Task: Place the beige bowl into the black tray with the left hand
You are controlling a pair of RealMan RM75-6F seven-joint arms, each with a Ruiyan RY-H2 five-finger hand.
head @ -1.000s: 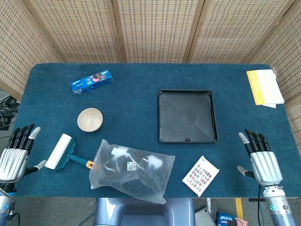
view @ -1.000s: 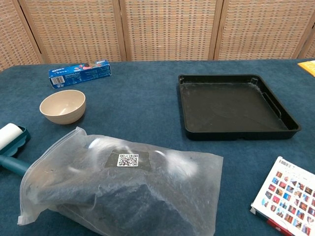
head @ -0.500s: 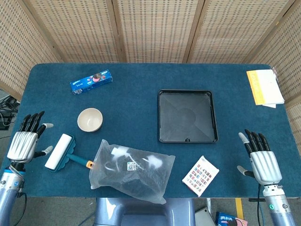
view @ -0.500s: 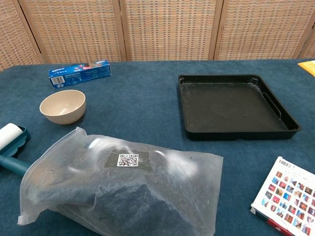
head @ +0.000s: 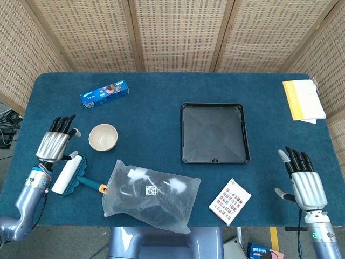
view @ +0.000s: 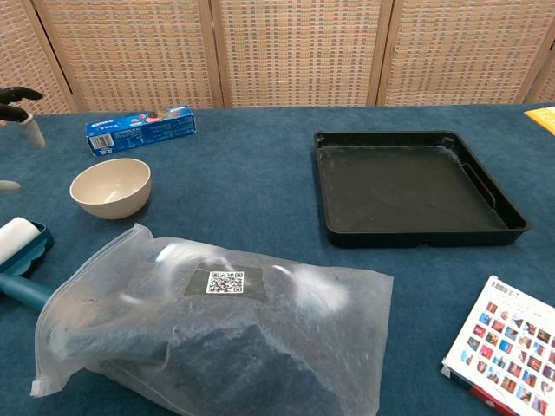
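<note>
The beige bowl (head: 103,137) (view: 111,187) stands upright on the blue table, left of centre. The black tray (head: 215,133) (view: 413,186) lies empty to its right, with a wide gap between them. My left hand (head: 54,144) hovers just left of the bowl, open, fingers spread and pointing away from me, not touching it. Only its fingertips (view: 19,101) show at the left edge of the chest view. My right hand (head: 304,181) is open at the table's front right corner, holding nothing.
A lint roller (head: 70,174) lies right below my left hand. A clear bag with dark contents (head: 151,194) sits in front of the bowl. A blue snack box (head: 104,93) lies behind it, a card pack (head: 229,201) at the front right, yellow papers (head: 303,100) at the back right.
My left hand has moved forward and rightward from the table's left edge to a spot beside the bowl. My right hand has drifted slightly to the right.
</note>
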